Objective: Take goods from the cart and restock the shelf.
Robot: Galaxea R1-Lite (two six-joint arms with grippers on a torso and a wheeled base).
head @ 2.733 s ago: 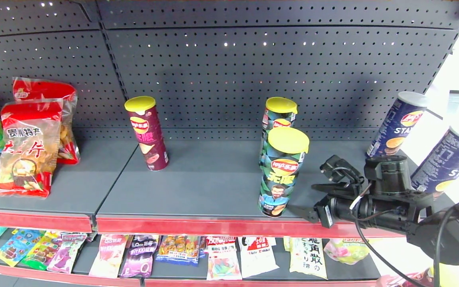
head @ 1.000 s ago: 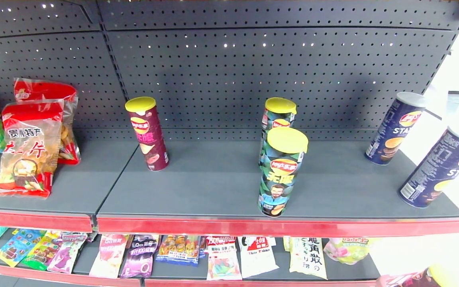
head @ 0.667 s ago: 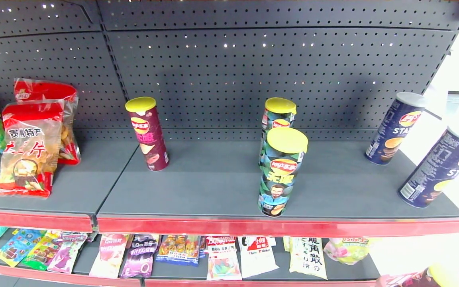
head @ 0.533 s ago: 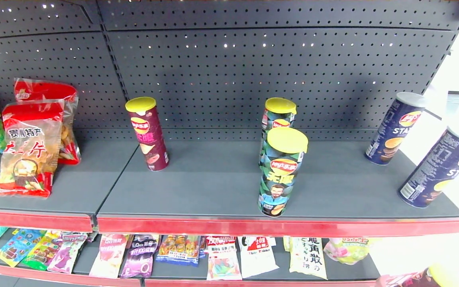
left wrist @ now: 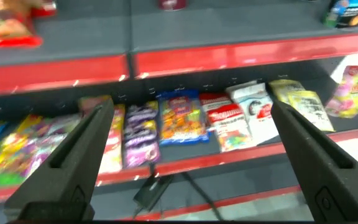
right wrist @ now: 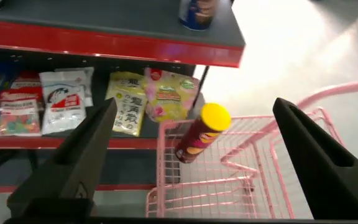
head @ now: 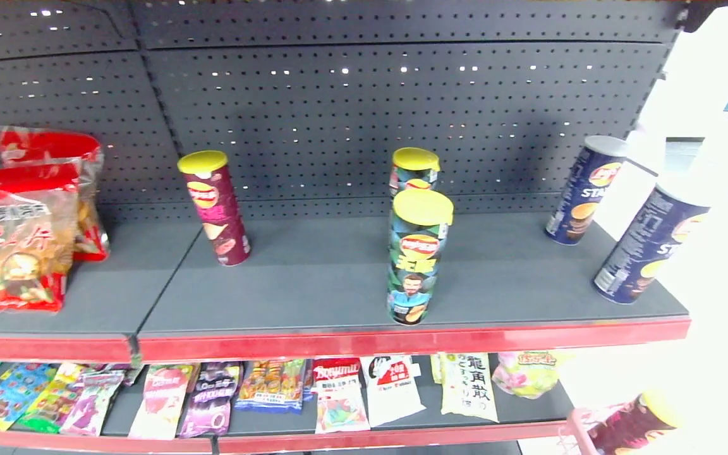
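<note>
While moving toward the cart (right wrist: pixel 241 168) with right jaws wide, risks knocking the leaning can (right wrist: pixel 194 137) aside by closing off-centre.

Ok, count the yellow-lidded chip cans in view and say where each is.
4. A maroon can stands left on the upper shelf; mid-shelf, a rear green can stands behind a front green can; a dark can leans in the pink cart. The cart may hide more.
</note>
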